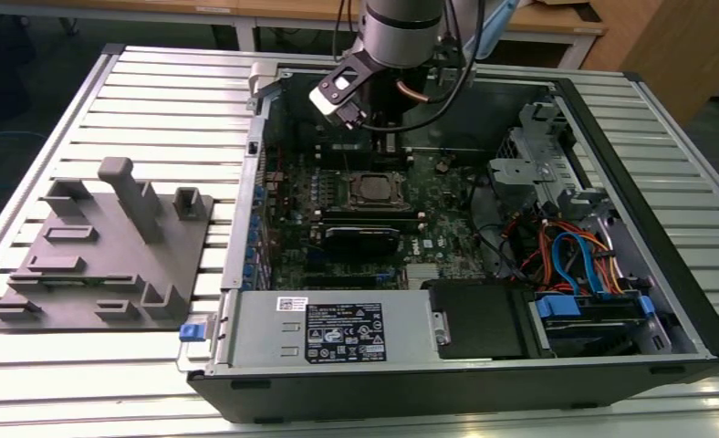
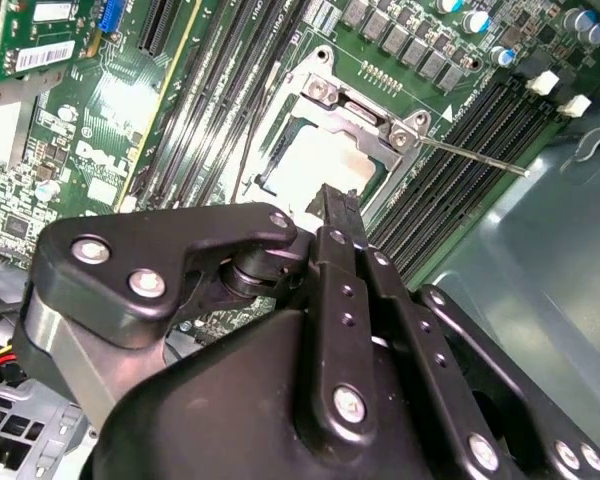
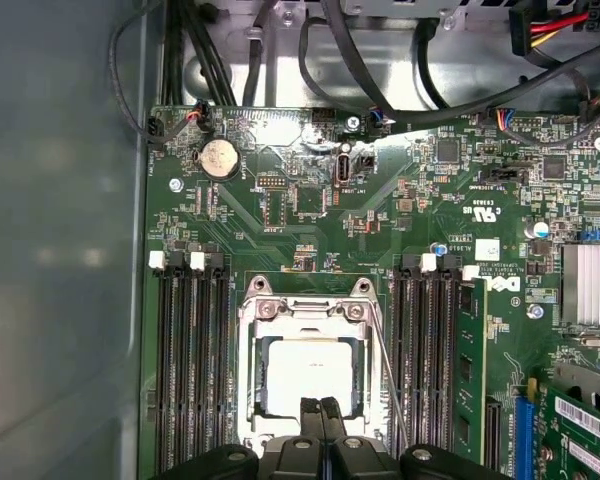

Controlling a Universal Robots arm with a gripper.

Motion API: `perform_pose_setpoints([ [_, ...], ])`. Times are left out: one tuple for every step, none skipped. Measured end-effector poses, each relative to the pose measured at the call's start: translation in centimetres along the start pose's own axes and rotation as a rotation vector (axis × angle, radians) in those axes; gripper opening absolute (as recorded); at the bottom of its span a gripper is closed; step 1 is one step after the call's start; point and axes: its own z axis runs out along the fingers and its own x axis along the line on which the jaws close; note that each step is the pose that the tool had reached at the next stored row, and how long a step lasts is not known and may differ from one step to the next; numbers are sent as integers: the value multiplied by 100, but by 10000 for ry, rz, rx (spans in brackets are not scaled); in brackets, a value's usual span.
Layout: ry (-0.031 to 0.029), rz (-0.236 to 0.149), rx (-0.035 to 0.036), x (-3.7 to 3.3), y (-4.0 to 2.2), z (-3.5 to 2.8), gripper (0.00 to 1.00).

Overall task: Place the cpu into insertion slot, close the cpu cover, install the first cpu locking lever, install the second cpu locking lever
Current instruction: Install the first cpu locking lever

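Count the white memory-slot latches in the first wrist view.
4: two latches on one side of the cpu, two on the other. More may be hidden by the tool.

The cpu [image 3: 305, 375] has a pale matt metal top; the cpu cover [image 3: 305, 315] is shiny silvery metal; the gripper [image 3: 320, 408] looks smooth black.

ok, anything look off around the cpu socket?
Yes: the thin locking lever angles out from the cpu cover over the memory slots instead of lying along the frame, so it looks unlatched. The cpu sits square in the opening.
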Motion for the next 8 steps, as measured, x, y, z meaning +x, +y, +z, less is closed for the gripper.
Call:
perform_pose_setpoints([
  [0,0,0,0,0,0,10],
  [-1,-1,0,0,0,0,10],
  [-1,-11,0,0,0,0,10],
  [-1,-56,0,0,0,0,10],
  [0,-148,0,0,0,0,10],
  [0,-271,2,0,0,0,10],
  [1,-423,3,0,0,0,10],
  [1,-581,4,0,0,0,10],
])
